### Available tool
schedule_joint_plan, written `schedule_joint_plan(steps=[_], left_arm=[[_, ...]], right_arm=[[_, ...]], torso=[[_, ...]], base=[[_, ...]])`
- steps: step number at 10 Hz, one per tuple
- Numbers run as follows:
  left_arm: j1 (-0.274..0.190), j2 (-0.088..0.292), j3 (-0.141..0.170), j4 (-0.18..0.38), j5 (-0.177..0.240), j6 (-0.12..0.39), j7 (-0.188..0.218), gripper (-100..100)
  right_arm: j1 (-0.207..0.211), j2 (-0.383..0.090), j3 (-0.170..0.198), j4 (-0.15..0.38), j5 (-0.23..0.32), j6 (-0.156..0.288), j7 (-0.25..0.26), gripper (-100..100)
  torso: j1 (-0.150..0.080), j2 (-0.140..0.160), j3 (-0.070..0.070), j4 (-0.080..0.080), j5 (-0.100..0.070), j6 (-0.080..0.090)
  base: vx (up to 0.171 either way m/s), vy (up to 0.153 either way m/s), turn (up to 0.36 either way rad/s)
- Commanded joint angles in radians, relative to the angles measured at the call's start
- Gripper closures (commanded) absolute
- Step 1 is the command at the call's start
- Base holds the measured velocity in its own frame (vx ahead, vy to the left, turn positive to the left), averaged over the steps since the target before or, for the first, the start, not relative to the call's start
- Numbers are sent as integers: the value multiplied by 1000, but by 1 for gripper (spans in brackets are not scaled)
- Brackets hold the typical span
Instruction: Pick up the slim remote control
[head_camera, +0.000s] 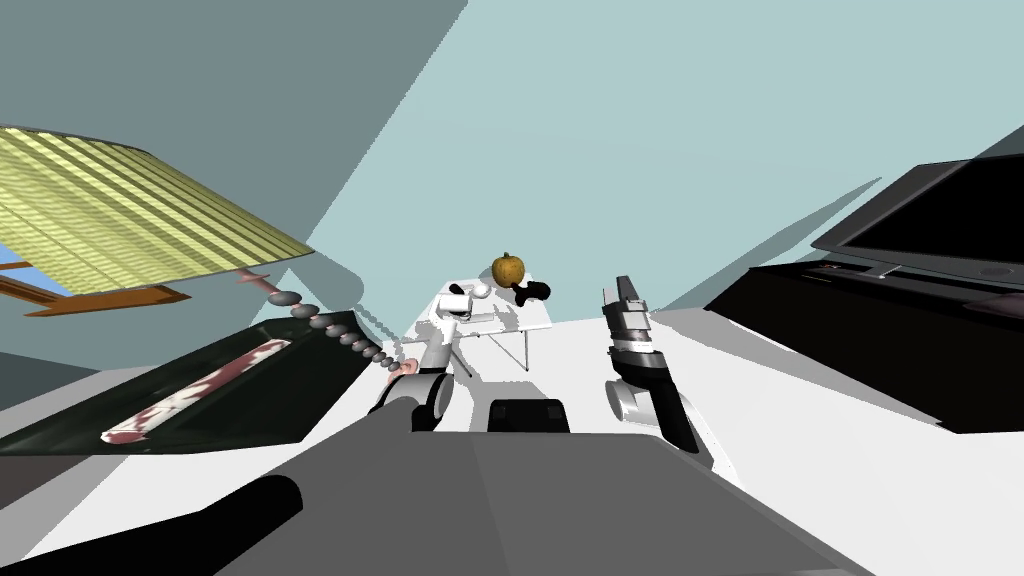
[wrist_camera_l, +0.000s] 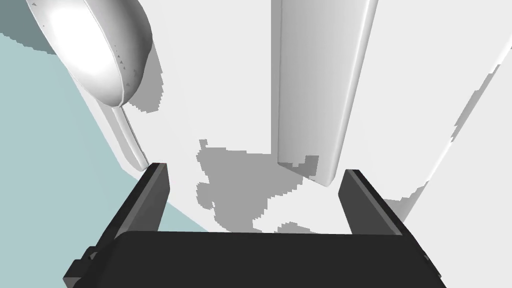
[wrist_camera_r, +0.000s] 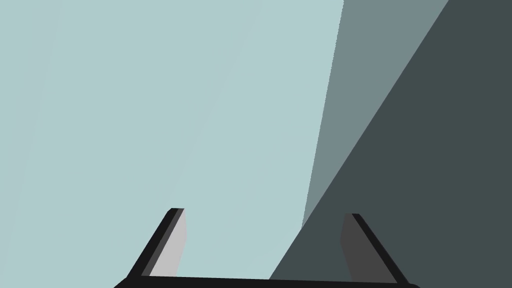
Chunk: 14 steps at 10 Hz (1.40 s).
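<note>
Remote (wrist_camera_l: 315, 85) flat on mid-frame table (head_camera: 520, 315); your L gripper (wrist_camera_l: 254, 169) gapes wide to straddle it; R gripper (wrist_camera_r: 264, 212) wide, idle.

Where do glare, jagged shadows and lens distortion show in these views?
Left wrist view: glare on the rounded white dish; stair-stepped grey shadow on the table by the slim remote, ahead of the open left gripper. Head view: walls splay.

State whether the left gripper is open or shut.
Open: the left gripper has its fingers wide apart; the slim remote lies just beyond them, ungripped.
</note>
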Motion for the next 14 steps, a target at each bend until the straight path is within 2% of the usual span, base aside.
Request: schedule_joint_plan(steps=[1, 2, 3, 4, 5, 6, 7, 8, 9, 10, 12, 13, 14], left_arm=[[-43, 3, 3, 50, 23, 50, 6, -100], [-43, 3, 3, 60, 23, 77, 6, -100], [-80, 6, 5, 94, 42, 107, 14, -100], [-80, 6, 5, 119, 42, 132, 14, -100], [-114, 8, 7, 148, 62, 166, 21, -100], [-114, 8, 7, 175, 62, 181, 21, -100], [-146, 10, 8, 214, 82, 212, 29, -100], [-146, 10, 8, 229, 82, 225, 29, -100], [-175, 11, 9, 263, 101, 262, 36, -100], [-175, 11, 9, 279, 101, 266, 36, -100], [-225, 12, 12, 354, 137, 328, 51, -100], [-225, 12, 12, 370, 137, 335, 51, -100], [-245, 12, 12, 409, 153, 363, 58, -100]], right_arm=[[0, 0, 0, 0, 0, 0, 0, 0], [0, 0, 0, 0, 0, 0, 0, 0], [0, 0, 0, 0, 0, 0, 0, 0], [0, 0, 0, 0, 0, 0, 0, 0], [0, 0, 0, 0, 0, 0, 0, 0], [0, 0, 0, 0, 0, 0, 0, 0], [0, 0, 0, 0, 0, 0, 0, 0], [0, 0, 0, 0, 0, 0, 0, 0], [0, 0, 0, 0, 0, 0, 0, 0], [0, 0, 0, 0, 0, 0, 0, 0], [0, 0, 0, 0, 0, 0, 0, 0], [0, 0, 0, 0, 0, 0, 0, 0], [0, 0, 0, 0, 0, 0, 0, 0]], torso=[[0, 0, 0, 0, 0, 0], [0, -1, 0, 0, 0, 0], [0, -1, 0, 0, 0, 0], [0, -1, -1, 0, 0, 0], [1, -1, -1, 0, 0, 0], [1, -1, 0, 0, 0, 0], [1, 0, 0, 0, 0, 0], [0, -1, -1, 0, 0, 0], [1, -1, 0, 0, 0, 0], [1, -1, -1, 0, 0, 0], [1, -1, -1, 0, 0, 0], [2, -2, -1, 0, 0, 0], [2, -1, -1, 0, 1, 0]], base=[[62, 2, 24], [54, 0, 9], [67, 10, 22], [56, 13, 8], [45, 25, 16], [44, 11, 3], [66, 5, 17], [58, 12, 4], [61, 19, 6], [53, 21, 2], [75, 29, 4], [61, 34, -2], [45, 25, -1]])
